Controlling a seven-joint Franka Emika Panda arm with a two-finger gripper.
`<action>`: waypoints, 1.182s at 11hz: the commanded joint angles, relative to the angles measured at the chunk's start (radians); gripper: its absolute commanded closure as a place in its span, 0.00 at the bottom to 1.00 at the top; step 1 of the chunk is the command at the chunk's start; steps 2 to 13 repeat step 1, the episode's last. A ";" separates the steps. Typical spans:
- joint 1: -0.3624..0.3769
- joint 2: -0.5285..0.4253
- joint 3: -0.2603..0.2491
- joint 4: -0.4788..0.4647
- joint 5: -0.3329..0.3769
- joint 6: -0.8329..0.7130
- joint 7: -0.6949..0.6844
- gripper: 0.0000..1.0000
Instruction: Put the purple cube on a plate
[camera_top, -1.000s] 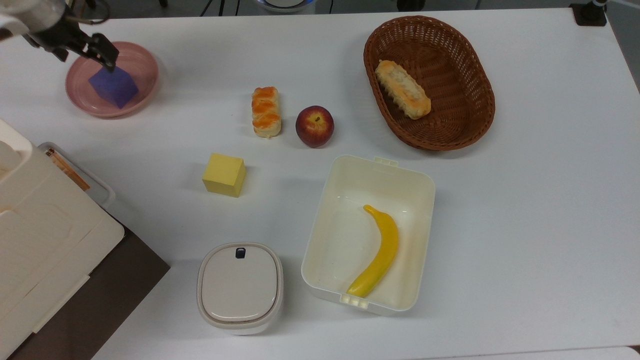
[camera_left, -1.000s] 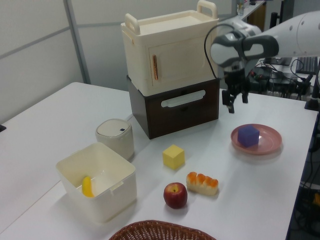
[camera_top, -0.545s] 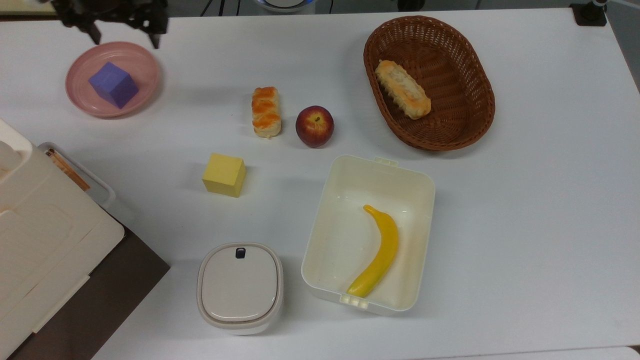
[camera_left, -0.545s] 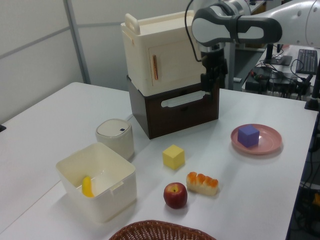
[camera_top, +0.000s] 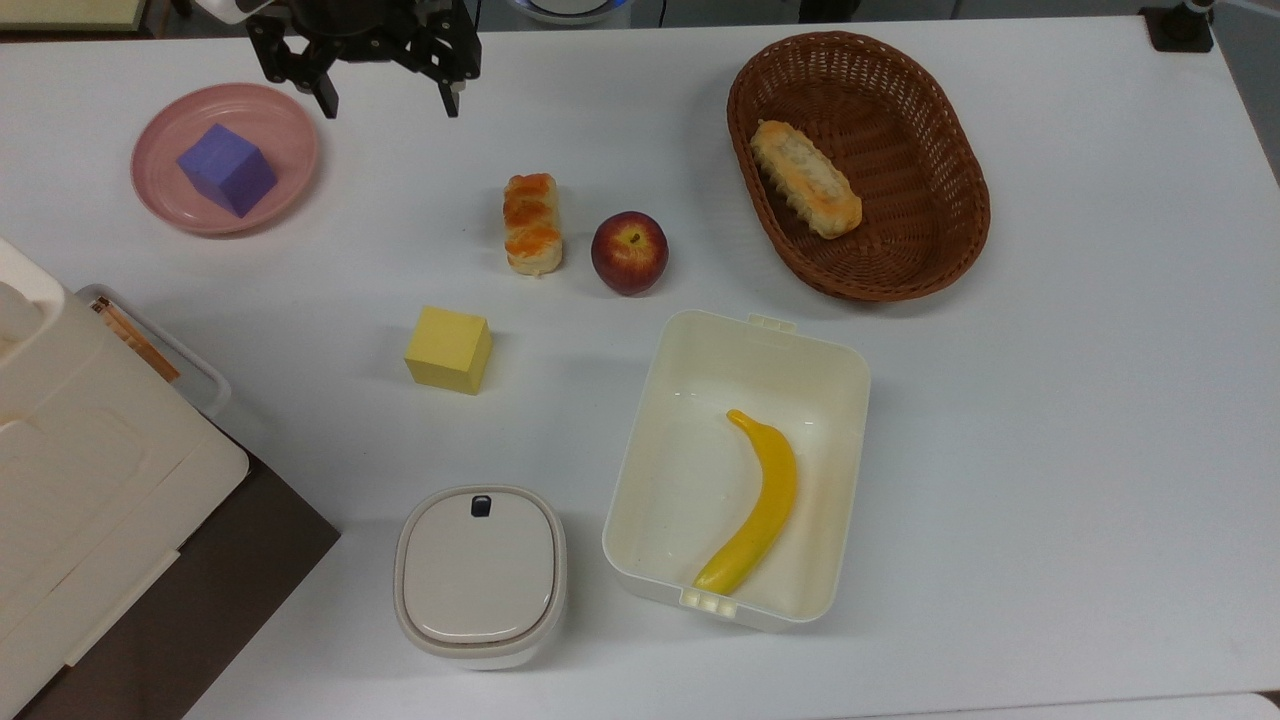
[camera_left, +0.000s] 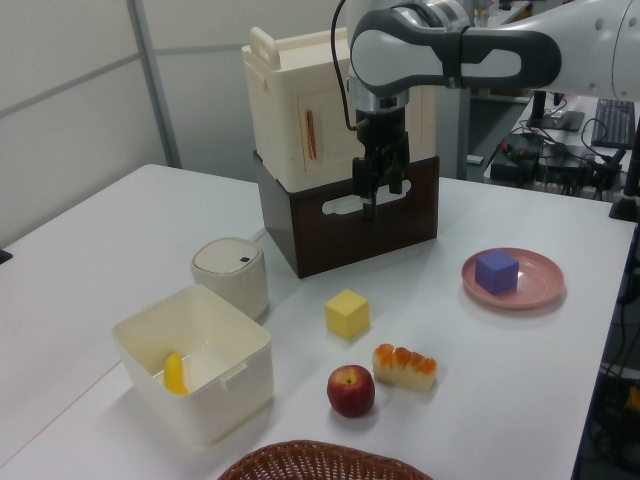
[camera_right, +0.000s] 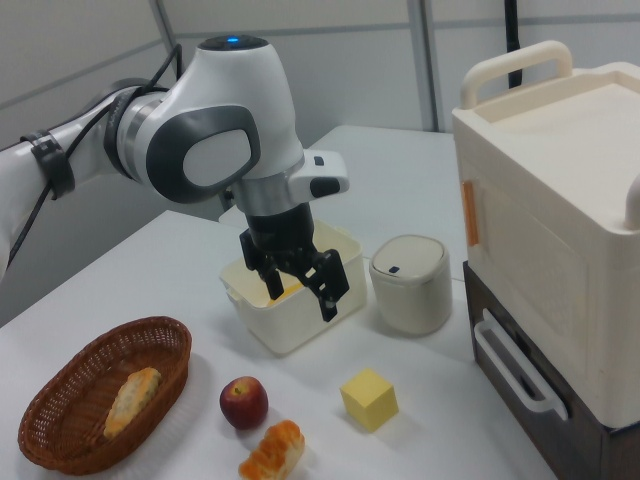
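A purple cube (camera_top: 228, 169) sits inside a pale pink plate (camera_top: 290, 125) near the top view's upper left corner, resting on the dish and tilted slightly. The Franka arm's gripper (camera_top: 385, 92) hangs in the air just to the top view's right of the plate, its two fingers spread apart and holding nothing, clear of both cube and plate.

The left view places the gripper (camera_left: 379, 192) in front of a cream cabinet (camera_left: 330, 95) stacked on a dark brown drawer unit (camera_left: 345, 220), with the cube (camera_left: 496, 271) and plate (camera_left: 535, 283) well to the left view's right of it. The right view shows the gripper (camera_right: 297, 279) above the table, before an open cream box (camera_right: 290, 325).

On the white table (camera_top: 1050, 400) the top view counts two cubes, one purple and one yellow cube (camera_top: 448, 349); two bread rolls, one on the table (camera_top: 532, 223) and one (camera_top: 805, 178) in the brown wicker basket (camera_top: 900, 270); one red apple (camera_top: 629, 252); one banana (camera_top: 755, 500) lying in the open box (camera_top: 838, 370); and one lidded grey-white container (camera_top: 480, 575).
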 joint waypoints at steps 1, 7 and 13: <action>0.020 -0.009 -0.011 -0.021 0.015 0.095 0.012 0.00; 0.020 -0.009 -0.011 -0.021 0.015 0.095 0.012 0.00; 0.020 -0.009 -0.011 -0.021 0.015 0.095 0.012 0.00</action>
